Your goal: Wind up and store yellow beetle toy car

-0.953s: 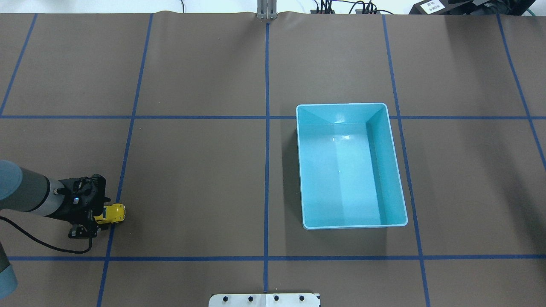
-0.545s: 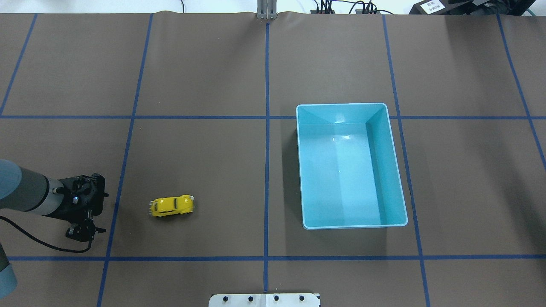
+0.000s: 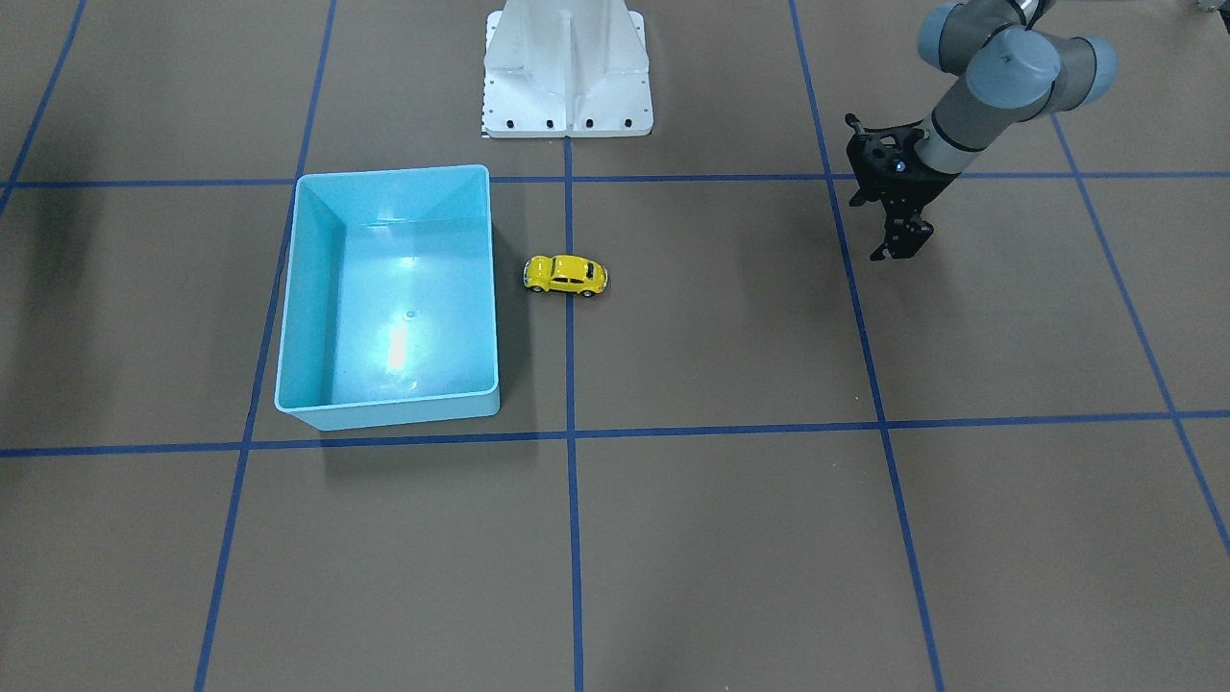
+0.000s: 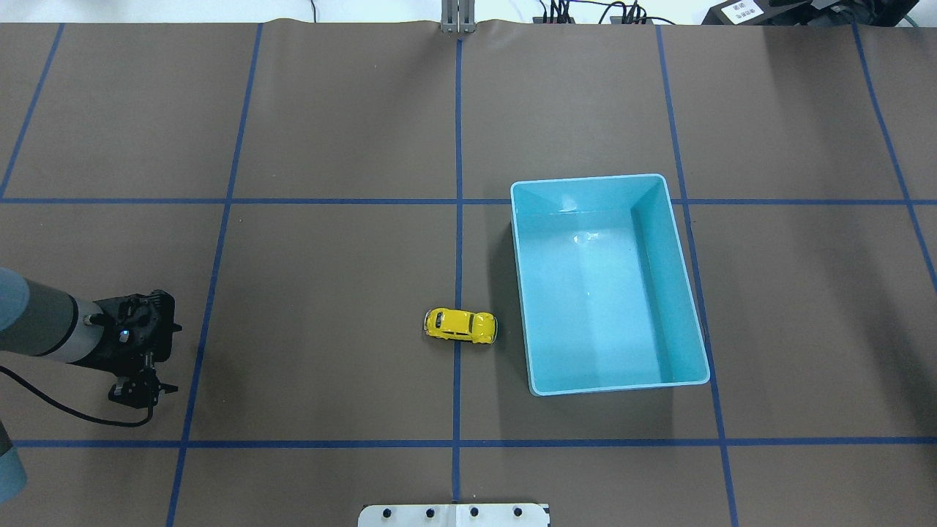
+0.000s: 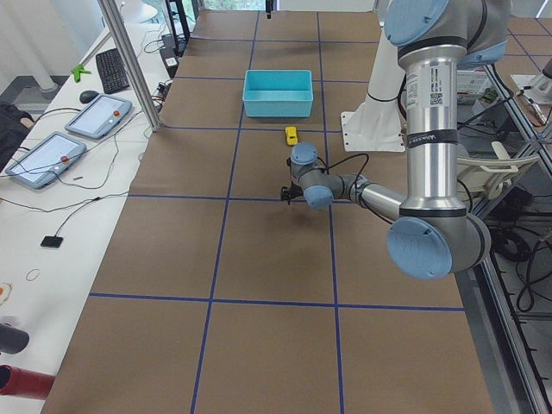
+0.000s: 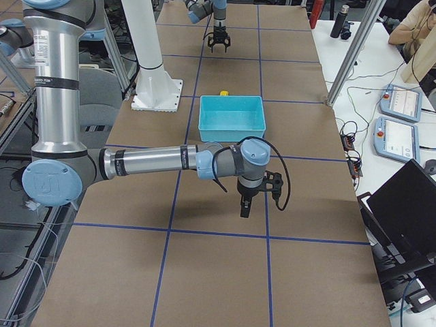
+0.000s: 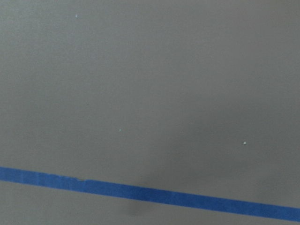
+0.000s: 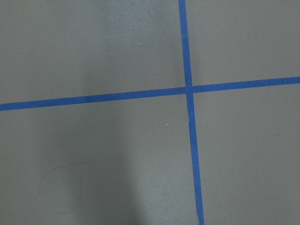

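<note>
Beetle toy car [image 4: 461,326] nr bin [image 4: 659,293], L tool [image 4: 139,391] well apart

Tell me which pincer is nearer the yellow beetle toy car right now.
Left. The left pincer hangs off to the robot's left of the yellow beetle toy car; the right pincer is farther away on the opposite side, beyond the light blue bin.

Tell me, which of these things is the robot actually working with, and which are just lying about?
In the job: yellow beetle toy car, light blue bin, left gripper.
Lying about: keyboard, mouse, touchscreen pendant, laptop.
</note>
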Controlling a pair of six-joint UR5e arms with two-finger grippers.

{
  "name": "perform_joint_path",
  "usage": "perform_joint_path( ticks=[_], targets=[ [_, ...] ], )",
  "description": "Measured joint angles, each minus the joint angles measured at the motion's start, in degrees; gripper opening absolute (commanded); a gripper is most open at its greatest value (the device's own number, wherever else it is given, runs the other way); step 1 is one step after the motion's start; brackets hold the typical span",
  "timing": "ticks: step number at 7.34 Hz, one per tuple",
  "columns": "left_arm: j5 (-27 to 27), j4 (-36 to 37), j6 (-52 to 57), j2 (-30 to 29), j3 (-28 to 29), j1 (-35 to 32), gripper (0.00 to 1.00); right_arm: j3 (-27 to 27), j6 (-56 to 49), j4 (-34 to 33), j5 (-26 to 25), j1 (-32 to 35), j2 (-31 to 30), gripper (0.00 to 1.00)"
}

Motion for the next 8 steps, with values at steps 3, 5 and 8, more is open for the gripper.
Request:
perform_joint_path(
  ticks=[3, 5, 8],
  targets=[
    [-0.38, 0.26, -0.24, 0.87, -0.66, -2.44, 1.00, 0.16, 0.02, 0.00, 0.02, 0.00, 0.03, 1.00],
    [-0.72, 2.62, -0.88, 0.06, -1.45, -8.02, 1.00, 0.21, 0.00, 0.00, 0.69, 0.00, 0.14, 1.00],
    [-7.10, 20.75, -1.21, -7.47, -1.86, -20.56, 1.00, 0.35, -0.26, 0.05, 1.82, 0.00, 0.17, 1.00]
  ],
)
